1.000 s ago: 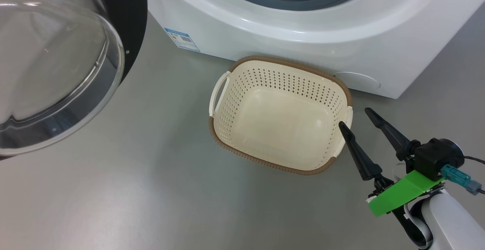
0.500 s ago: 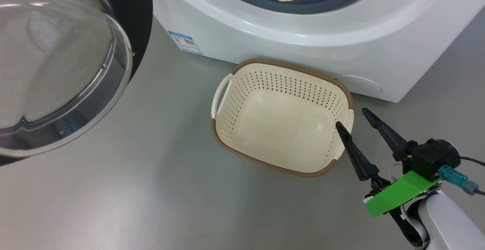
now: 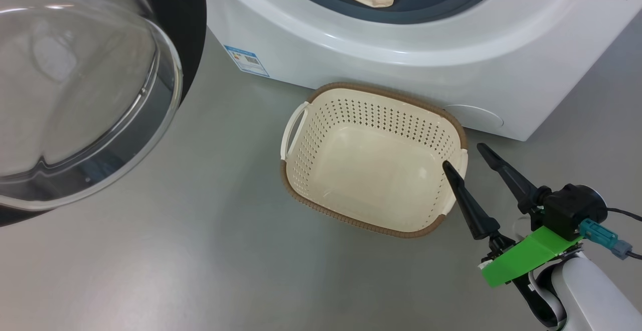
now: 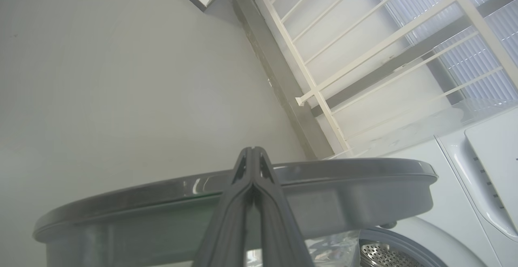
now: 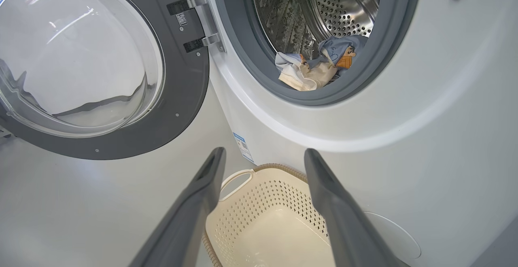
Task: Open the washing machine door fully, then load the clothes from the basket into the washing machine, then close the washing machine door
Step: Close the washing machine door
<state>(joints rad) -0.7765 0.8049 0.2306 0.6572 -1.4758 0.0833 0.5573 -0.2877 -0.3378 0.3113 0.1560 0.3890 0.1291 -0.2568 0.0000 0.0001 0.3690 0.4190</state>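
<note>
Two spread fingers of the right gripper (image 3: 461, 154) hold nothing beside the cream perforated plastic basket (image 3: 321, 135), its bottom bare. Beyond, blue-printed and beige clothes (image 5: 319, 66) lie in the steel drum (image 5: 344, 12) of the white washing machine (image 3: 401, 65), partly behind its grey gasket (image 5: 251, 56). By the open black-rimmed glass door (image 5: 186, 81), the left gripper (image 4: 253, 151) is clenched.

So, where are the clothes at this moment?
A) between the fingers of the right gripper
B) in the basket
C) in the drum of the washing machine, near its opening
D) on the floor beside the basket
C: the clothes lie in the drum of the washing machine, just behind the grey gasket; the basket is empty and the right gripper is open, holding nothing.
</note>
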